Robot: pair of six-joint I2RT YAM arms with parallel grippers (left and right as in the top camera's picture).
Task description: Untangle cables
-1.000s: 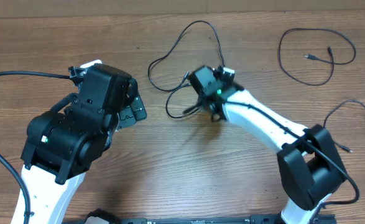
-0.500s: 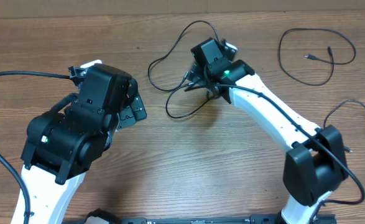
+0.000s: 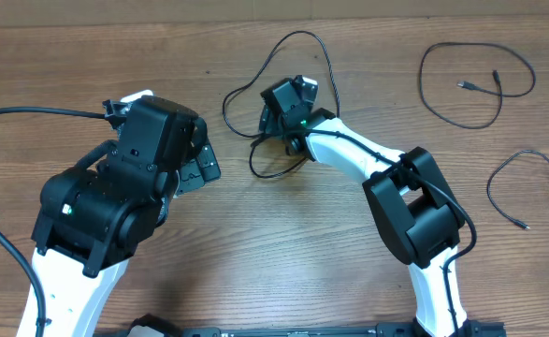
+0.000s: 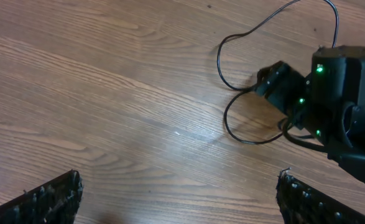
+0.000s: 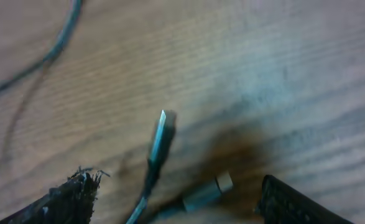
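- Nearest you, the left fingers (image 4: 51, 196) stand wide apart over bare bench (image 4: 107, 93) and hold nothing. That arm has not moved in the last second.
- The right arm has swung up and to the left. The right fingers (image 5: 70, 199) now sit over the crossing strands of the cable (image 4: 219, 61), mid-bench, rather than beside its lower loop.
- Those fingers, ridged and black, are apart and clamp nothing. Between them lie two blurred ends: a flat metal-tipped plug (image 5: 161, 138) and a stubby barrel plug (image 5: 206, 194).
- The cable itself has barely shifted, so I judge that nothing is freed yet. You seem to be lining up on an end to draw it out through the loops.
- The cable is thin, black, round and limp. Expect it to slide on the smooth wood grain and drag its loops along.
- Farthest right and well apart, a ring of cable (image 3: 421, 80) and a hooked cable (image 3: 527, 153) already lie separate.
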